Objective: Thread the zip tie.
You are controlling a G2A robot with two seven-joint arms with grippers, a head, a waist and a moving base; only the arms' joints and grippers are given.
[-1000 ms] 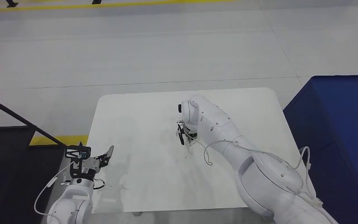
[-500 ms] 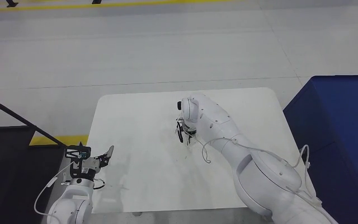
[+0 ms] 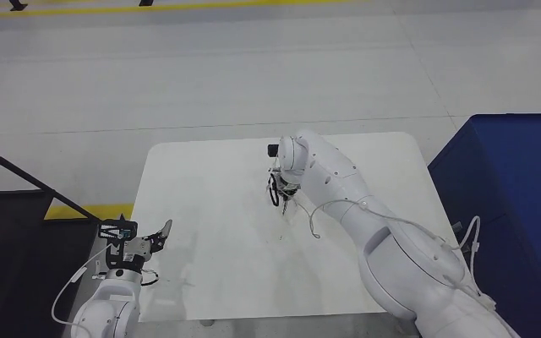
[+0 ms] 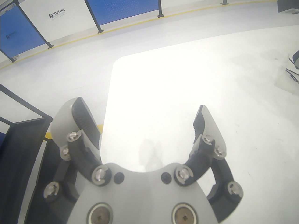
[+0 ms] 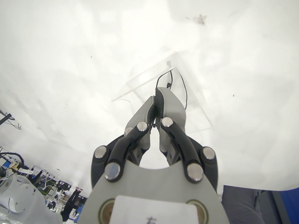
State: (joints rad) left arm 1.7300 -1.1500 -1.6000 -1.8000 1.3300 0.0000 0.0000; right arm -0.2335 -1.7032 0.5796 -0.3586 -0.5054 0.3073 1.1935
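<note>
Since a second ago the right arm has edged toward the far side of the bench (image 3: 203, 169), its hand (image 5: 157, 94) pinched shut on the black zip tie (image 5: 186, 93), whose loop curls just beyond the fingertips at mid-bench, well apart from the wide-open, empty left hand (image 4: 140, 111).

light: bright, overhead perhaps | table (image 4: 168, 87) glare, washed out | wrist edges bowed
</note>
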